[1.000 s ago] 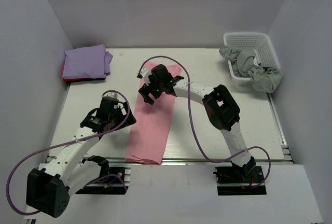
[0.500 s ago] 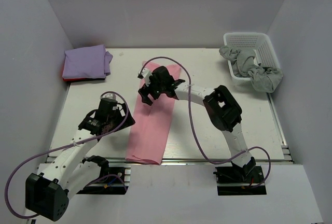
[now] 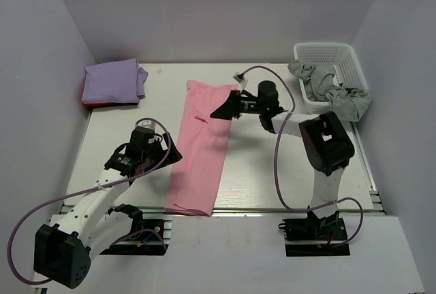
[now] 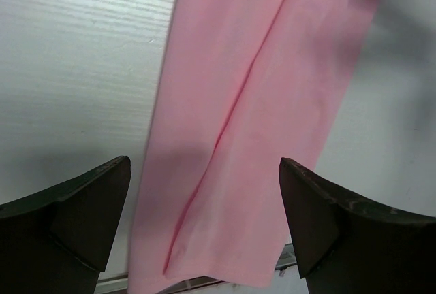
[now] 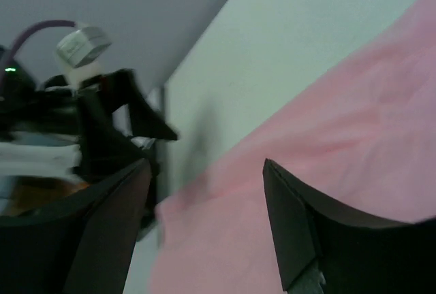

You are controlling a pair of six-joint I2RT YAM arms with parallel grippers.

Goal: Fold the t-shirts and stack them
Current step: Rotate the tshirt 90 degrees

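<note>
A light pink t-shirt (image 3: pixel 201 161) lies as a long narrow strip down the middle of the table, its near end at the front edge. My left gripper (image 3: pixel 172 151) stands open just left of the strip's middle; its wrist view shows the pink cloth (image 4: pixel 272 90) below the open left gripper (image 4: pixel 204 171). My right gripper (image 3: pixel 222 110) points left, well above the strip's far right edge, open, with the pink cloth (image 5: pixel 327 171) showing between the right gripper's (image 5: pixel 206 165) jaws. A folded lavender t-shirt (image 3: pixel 112 82) lies on a red one (image 3: pixel 95 104) at the far left.
A white basket (image 3: pixel 344 54) stands at the far right corner, with grey clothes (image 3: pixel 337 96) in it and spilling over its near rim. Grey walls close in the table on three sides. The metal rail of the table's front edge (image 3: pixel 293 210) runs under the pink strip's end.
My right arm has swung out to the right and its gripper has turned, from hanging above the shirt's far part to pointing left at its right edge. The left arm has barely moved.
</note>
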